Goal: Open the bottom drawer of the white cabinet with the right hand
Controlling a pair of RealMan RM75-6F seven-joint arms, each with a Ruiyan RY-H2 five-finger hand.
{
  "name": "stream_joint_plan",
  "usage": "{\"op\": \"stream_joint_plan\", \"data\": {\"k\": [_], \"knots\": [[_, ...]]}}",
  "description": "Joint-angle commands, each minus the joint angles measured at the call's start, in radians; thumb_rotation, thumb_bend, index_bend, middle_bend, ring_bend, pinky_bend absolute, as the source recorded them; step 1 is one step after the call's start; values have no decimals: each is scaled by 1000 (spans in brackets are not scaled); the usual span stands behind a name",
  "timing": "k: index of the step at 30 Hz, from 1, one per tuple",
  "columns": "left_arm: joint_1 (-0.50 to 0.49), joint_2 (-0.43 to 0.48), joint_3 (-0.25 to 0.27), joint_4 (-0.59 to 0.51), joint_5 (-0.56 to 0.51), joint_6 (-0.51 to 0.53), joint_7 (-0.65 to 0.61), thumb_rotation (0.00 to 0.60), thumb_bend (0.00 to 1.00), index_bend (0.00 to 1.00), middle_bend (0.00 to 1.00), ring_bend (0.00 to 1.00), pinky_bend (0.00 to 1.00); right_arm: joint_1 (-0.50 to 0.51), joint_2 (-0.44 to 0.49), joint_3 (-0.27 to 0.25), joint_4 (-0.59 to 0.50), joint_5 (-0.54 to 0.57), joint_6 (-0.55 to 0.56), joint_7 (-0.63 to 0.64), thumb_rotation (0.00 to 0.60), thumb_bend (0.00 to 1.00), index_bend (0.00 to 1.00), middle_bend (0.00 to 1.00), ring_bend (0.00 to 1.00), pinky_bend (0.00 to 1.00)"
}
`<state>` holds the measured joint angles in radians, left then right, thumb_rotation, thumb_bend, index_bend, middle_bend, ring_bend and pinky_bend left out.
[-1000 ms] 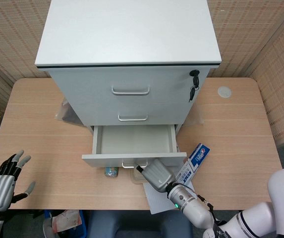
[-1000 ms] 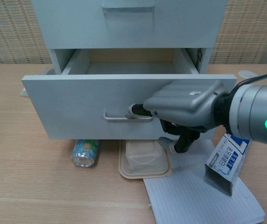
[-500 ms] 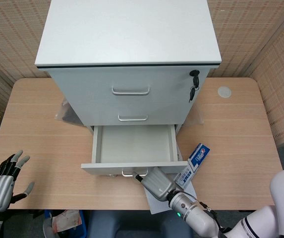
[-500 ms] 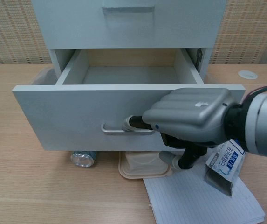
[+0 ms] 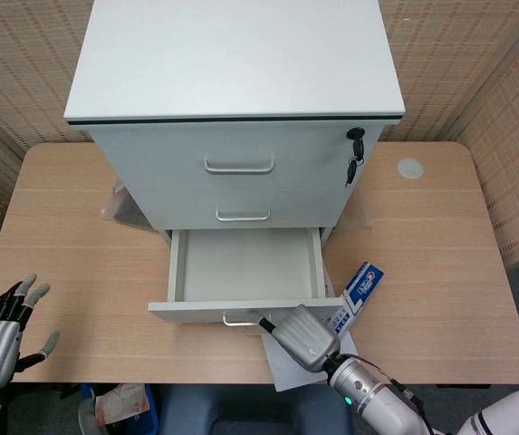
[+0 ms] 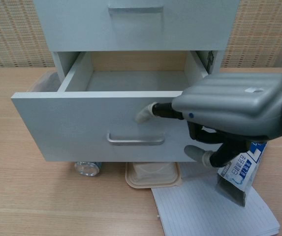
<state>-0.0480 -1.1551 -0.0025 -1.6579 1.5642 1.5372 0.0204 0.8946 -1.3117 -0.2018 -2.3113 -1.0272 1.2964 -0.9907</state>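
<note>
White cabinet (image 5: 234, 100) standing at the rear of the wooden surface (image 5: 431, 263). Bottom drawer (image 6: 101, 125) pulled well out, interior bare. Right robot hand (image 6: 229, 110) in front of the drawer face, above its handle (image 6: 135, 140), fingers off the handle, grasping nothing. Left robot hand (image 5: 1, 328) released, fingers spread, at the surface's near left edge. Toothpaste box (image 5: 357, 294) just right of the drawer.

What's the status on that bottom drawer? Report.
Done: the bottom drawer stands pulled well out of the white cabinet, its empty inside showing. In hand: nothing; the right hand is off the handle. Left: at most, backing the hand away.
</note>
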Motion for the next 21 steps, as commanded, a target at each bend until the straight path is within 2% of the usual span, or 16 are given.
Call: {"op": "stream_joint_plan", "data": {"k": [1,6,10,16,21], "knots": [[1,1,-1,3,-3,0,-2,600,308,131,46,61,114,-127,125,-91,-15,-202,107,113,600,468,75,914,933,728],[-4,3,-5,5,-4,-6,0,600,309,130,46,61,114,-275,264,-160,30,-401,249,265,600,468,75,869,868,727],[-10,3,-9,1,-5,-12,8,600,309,131,46,61,114,-379,344,-174,86,-467,349,378,600,468,75,796,777,728],[-24,-3,-15,-9,-12,-32,25,600,309,131,46,61,114,-509,393,-143,213,-432,424,556,600,460,75,622,585,701],[-31,-7,-18,-17,-17,-41,40,600,309,131,46,61,114,-578,382,-102,326,-366,406,672,600,352,75,404,355,543]]}}
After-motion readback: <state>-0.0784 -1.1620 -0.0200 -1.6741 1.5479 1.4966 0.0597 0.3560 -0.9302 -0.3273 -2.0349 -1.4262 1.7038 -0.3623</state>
